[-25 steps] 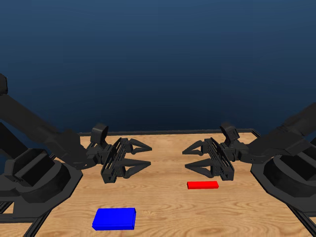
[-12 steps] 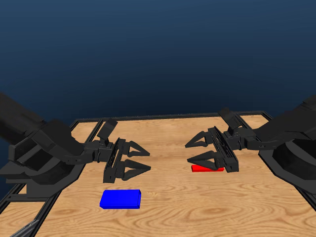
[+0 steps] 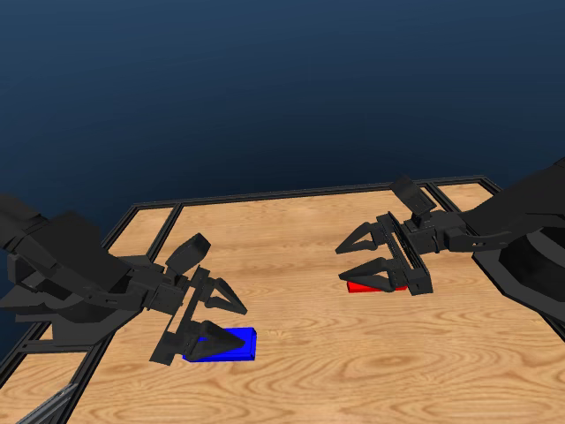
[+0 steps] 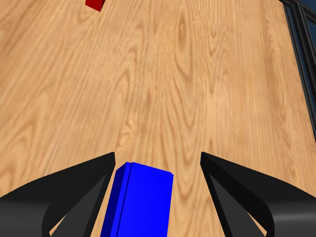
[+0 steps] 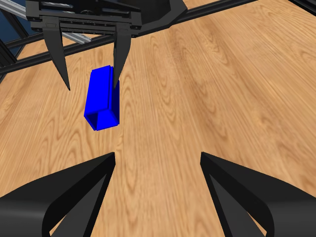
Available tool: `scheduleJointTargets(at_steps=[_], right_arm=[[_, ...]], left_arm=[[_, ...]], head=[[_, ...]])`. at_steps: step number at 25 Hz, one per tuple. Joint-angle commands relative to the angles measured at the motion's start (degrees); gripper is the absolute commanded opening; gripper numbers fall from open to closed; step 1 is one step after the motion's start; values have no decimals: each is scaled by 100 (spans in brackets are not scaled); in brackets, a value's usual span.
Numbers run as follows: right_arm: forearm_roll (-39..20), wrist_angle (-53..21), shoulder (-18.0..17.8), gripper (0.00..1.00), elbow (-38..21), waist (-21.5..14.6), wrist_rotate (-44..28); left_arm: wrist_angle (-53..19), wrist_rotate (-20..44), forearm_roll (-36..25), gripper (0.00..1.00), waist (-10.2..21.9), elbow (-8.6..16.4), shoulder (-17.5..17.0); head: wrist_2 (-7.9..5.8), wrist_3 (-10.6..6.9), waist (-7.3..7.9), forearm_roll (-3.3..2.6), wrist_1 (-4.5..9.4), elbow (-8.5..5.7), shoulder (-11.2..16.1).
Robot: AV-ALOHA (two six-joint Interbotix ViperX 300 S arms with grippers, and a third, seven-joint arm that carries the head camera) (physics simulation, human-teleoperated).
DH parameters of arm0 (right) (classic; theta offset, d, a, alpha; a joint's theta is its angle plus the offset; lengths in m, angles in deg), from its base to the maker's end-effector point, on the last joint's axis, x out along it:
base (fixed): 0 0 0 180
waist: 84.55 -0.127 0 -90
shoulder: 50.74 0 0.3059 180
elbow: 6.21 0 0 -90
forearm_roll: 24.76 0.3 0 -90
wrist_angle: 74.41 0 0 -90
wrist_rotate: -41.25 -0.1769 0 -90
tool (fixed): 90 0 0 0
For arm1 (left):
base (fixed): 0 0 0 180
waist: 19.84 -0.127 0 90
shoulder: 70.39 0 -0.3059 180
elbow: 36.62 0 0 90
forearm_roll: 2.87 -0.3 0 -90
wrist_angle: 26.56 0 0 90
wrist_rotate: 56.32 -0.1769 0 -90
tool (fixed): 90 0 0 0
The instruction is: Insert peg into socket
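While both jaws gape, socket [image 3: 231,344] and peg [image 3: 364,286] lie apart.

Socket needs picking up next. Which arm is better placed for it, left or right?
Left. The left hand is open right over the socket, which lies between its jaws in the left wrist view. The right hand is open across the table, by the peg.

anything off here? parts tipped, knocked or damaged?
Nothing stands out. The socket lies flat on the table under the open left gripper; the peg lies flat beneath the open right gripper. Neither looks tipped or damaged.
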Motion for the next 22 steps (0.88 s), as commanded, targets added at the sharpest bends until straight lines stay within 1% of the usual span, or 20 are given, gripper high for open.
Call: scheduleJointTargets(at_steps=[1,3,4,5,6,7,8,9,10,11,12,13,14,15,16,17,18,19,21,22], right_arm=[[-22,49,112,100,-100,-32,13],[33,65,128,100,-52,-73,48],[-7,26,143,100,-77,-81,14],[66,73,135,100,-6,-82,2],[81,48,192,100,54,-74,-27],[115,26,176,100,94,-52,-48],[137,61,188,100,128,-50,-52],[140,13,204,100,160,-56,-43],[162,-12,203,100,206,-42,-55],[173,-117,198,100,266,-28,-58],[199,-165,195,100,321,6,-83],[205,-260,186,100,340,2,-80],[212,-411,190,100,317,29,-45],[240,-751,57,100,361,70,27],[232,-754,77,100,412,27,-45],[255,-864,54,100,469,38,-48],[281,-890,-14,100,568,6,-66],[274,-1146,-47,100,616,41,-53],[290,-1248,-48,100,617,1,-129],[354,-1417,17,100,625,11,-123]], left_arm=[[-658,717,-430,100,-32,114,37],[-704,792,-386,100,41,31,349],[-672,899,-396,100,92,84,496],[-745,1106,-443,100,125,-24,598],[-776,1344,-539,100,170,21,734],[-782,1604,-556,100,258,159,794],[-842,1777,-632,100,296,143,897],[-1074,2009,-592,100,379,228,1096],[-990,1958,-724,100,332,169,1058],[-1240,2025,-832,100,350,180,1150],[-1316,2039,-901,0,390,301,1090],[-1294,2001,-991,0,349,240,1071],[-1293,1971,-1012,0,374,252,1083],[-1329,2024,-1083,0,304,297,976],[-1281,2029,-1117,0,206,239,900],[-1176,1971,-1163,0,295,290,725],[-1318,2012,-1234,0,169,263,604],[-1196,1915,-1202,0,193,379,664],[-1535,1952,-1468,0,185,537,655],[-1534,1837,-1495,0,163,642,610]], head=[[7,-45,18,6,-24,-123,66],[10,-66,25,7,-26,-126,82],[10,-73,26,7,-24,-126,85],[10,-93,27,6,-18,-124,85],[5,-112,26,4,-4,-119,78],[8,-124,31,6,-11,-117,74],[9,-129,34,6,-12,-117,71],[9,-138,41,7,-10,-116,65],[4,-153,46,7,-17,-114,58],[1,-170,53,7,-24,-112,50],[-8,-181,60,6,-29,-108,41],[-16,-200,65,5,-29,-104,31],[-19,-213,67,4,-29,-103,26],[-40,-245,67,-3,-46,-98,17],[-78,-288,56,-16,-65,-94,10],[-119,-340,36,-33,-85,-89,2],[-159,-391,16,-50,-93,-87,-9],[-184,-427,3,-62,-117,-92,-14],[-223,-454,-16,-77,-155,-99,-23],[-237,-473,-26,-84,-175,-102,-29]])
